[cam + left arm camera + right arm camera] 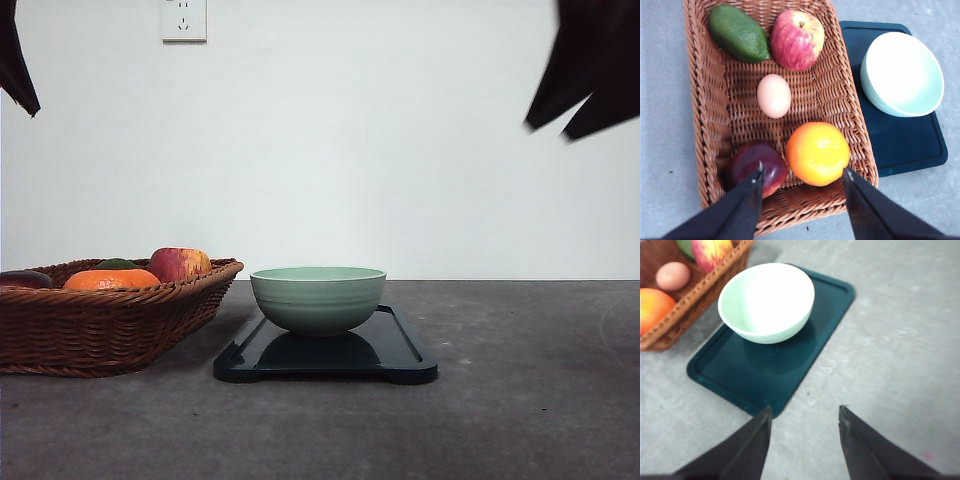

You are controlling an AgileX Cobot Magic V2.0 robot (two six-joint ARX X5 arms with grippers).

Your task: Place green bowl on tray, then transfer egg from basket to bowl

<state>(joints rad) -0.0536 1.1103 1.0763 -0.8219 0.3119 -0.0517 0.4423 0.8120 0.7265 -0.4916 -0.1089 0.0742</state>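
Left gripper (15, 75) and right gripper (585, 90) hang high at the top corners in the front view, too cropped there to read their jaws. Below, the green bowl (318, 298) sits squarely on the tray (400, 350), with the basket (110, 325) just to its left on the tabletop (520, 420). First step looks done; the egg is hidden behind the rim from this angle.

Over to the left wrist view: the left gripper (802, 175) is spread wide, holding nothing, poised above the basket's near end. The egg (774, 95) lies mid-basket, boxed in by the orange (817, 153), a dark red fruit (756, 167), the apple (797, 39) and the avocado (738, 33). That's the hazard, I'd say: fingers descending could clip the orange or the dark fruit, nudging the egg so it rolls. Squeeze too hard and it cracks; too lightly and it slips on the way across.

Right wrist view: the right gripper (805, 412) is splayed and empty over bare tabletop, near the tray's corner, well clear of the bowl.
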